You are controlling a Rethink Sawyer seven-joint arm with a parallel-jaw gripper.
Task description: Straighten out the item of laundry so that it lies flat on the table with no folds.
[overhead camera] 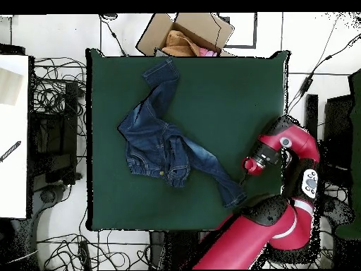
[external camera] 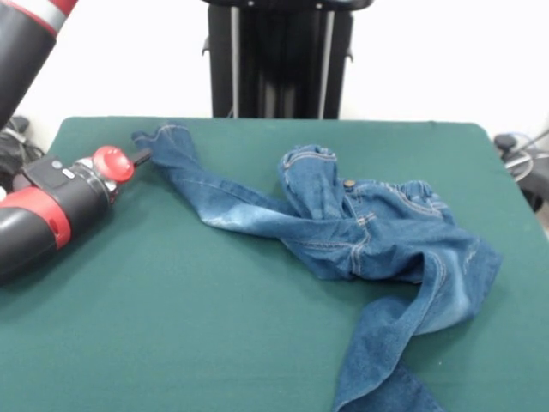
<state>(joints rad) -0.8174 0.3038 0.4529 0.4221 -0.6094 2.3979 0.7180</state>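
The blue denim jeans (external camera: pixel 369 232) lie crumpled on the green table (external camera: pixel 171 326). The waist with its metal button is bunched right of the middle. One leg stretches to the far left corner and the other runs almost to the near edge, twisted. My gripper (external camera: pixel 144 156) comes in low from the left, and its tip is right beside the hem of the far leg. Whether it holds the hem does not show. In the overhead view the jeans (overhead camera: pixel 158 145) lie left of the middle of the table (overhead camera: pixel 233 92), and the gripper (overhead camera: pixel 245 176) is just above one leg's end near the robot's side.
The robot's pedestal (external camera: pixel 279 60) stands behind the table's far edge. An open cardboard box (overhead camera: pixel 187 32) with cloth inside sits past the table's far side in the overhead view. Cables lie on the floor around the table, and a white surface (overhead camera: pixel 13 134) is at the left.
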